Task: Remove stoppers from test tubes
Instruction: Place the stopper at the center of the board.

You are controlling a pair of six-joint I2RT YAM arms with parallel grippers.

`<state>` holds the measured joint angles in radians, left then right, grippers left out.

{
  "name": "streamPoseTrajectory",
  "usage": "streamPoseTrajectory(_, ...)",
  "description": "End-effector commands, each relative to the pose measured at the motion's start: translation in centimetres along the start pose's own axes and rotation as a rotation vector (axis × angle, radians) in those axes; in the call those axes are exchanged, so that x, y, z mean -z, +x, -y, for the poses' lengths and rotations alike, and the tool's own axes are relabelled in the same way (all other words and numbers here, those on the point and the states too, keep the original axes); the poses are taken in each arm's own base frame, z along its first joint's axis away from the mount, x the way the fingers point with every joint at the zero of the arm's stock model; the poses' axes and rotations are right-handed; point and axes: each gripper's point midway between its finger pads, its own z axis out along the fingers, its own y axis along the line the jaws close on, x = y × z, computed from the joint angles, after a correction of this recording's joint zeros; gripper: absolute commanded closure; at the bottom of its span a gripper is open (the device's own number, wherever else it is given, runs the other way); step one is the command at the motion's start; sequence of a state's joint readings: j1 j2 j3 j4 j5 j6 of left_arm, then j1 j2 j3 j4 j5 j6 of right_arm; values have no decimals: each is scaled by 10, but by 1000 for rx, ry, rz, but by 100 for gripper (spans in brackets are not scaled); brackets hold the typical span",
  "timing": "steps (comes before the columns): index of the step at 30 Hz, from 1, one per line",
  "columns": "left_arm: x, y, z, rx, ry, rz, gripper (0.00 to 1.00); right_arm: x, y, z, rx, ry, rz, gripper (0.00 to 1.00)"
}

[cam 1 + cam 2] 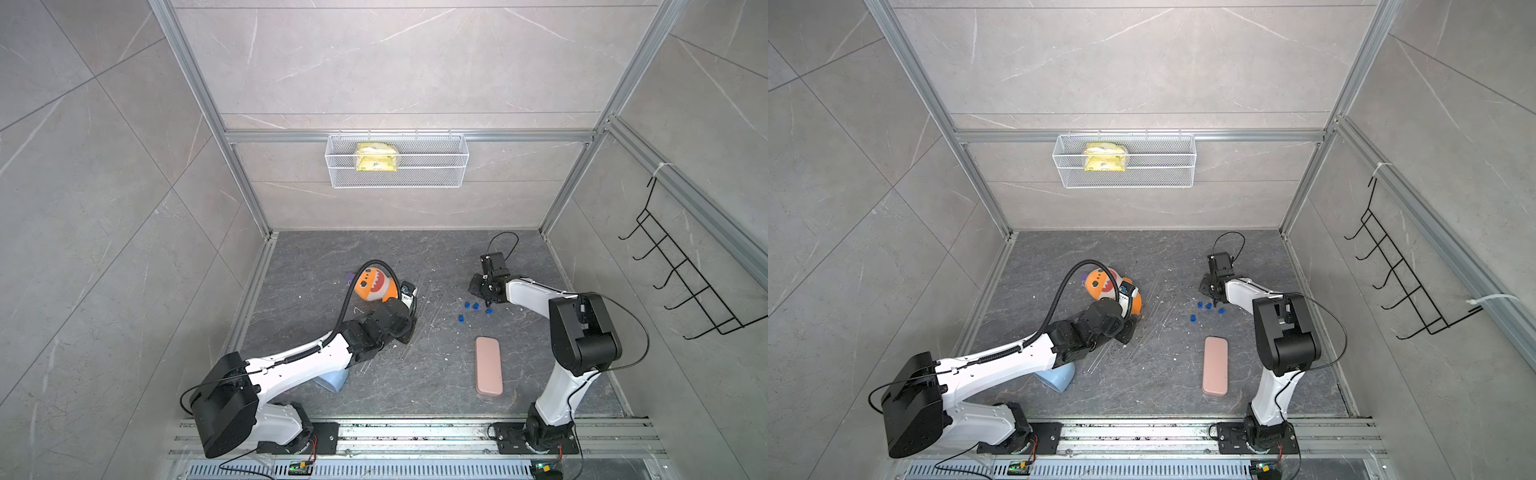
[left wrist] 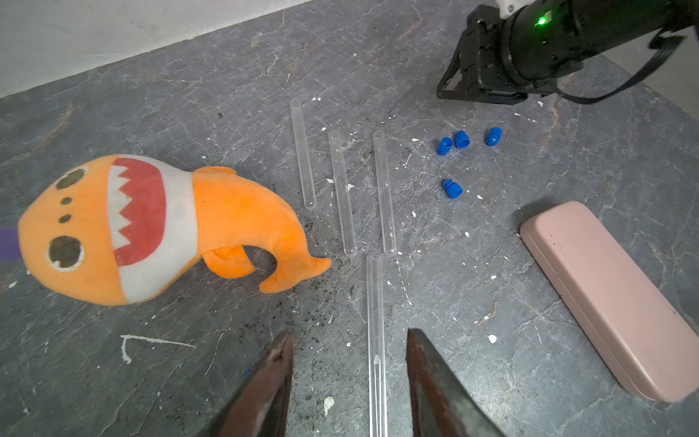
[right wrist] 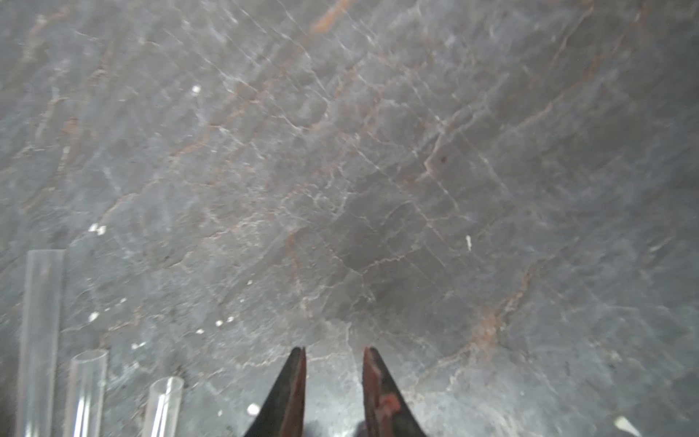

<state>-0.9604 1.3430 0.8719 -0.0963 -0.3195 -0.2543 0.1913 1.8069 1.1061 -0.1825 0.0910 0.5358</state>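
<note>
Test tubes: three, lying parallel, unstoppered; long axes 7-to-1 o'clock in both top views, mouths toward 1.
Fourth tube: same axis, between left gripper jaws, which stand apart and clear of it.
Stoppers: four, loose, at the tubes' 3 o'clock.
Right gripper: slightly parted, empty.

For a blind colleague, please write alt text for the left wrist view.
Four open tubes lie on the grey table, the nearest between the jaws of the open left gripper. Four blue stoppers lie loose beside them, with a toy shark and a pink case nearby.
</note>
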Motion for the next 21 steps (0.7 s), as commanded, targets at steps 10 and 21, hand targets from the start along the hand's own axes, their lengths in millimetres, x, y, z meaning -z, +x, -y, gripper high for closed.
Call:
streamPoseTrajectory(10, -10, 51, -66, 166, -208, -155, 51, 126, -13, -48, 136, -223, 172, 68)
streamPoseTrajectory(21, -24, 110, -69, 259, -184, -318, 52, 147, 17, -50, 175, -268, 151, 66)
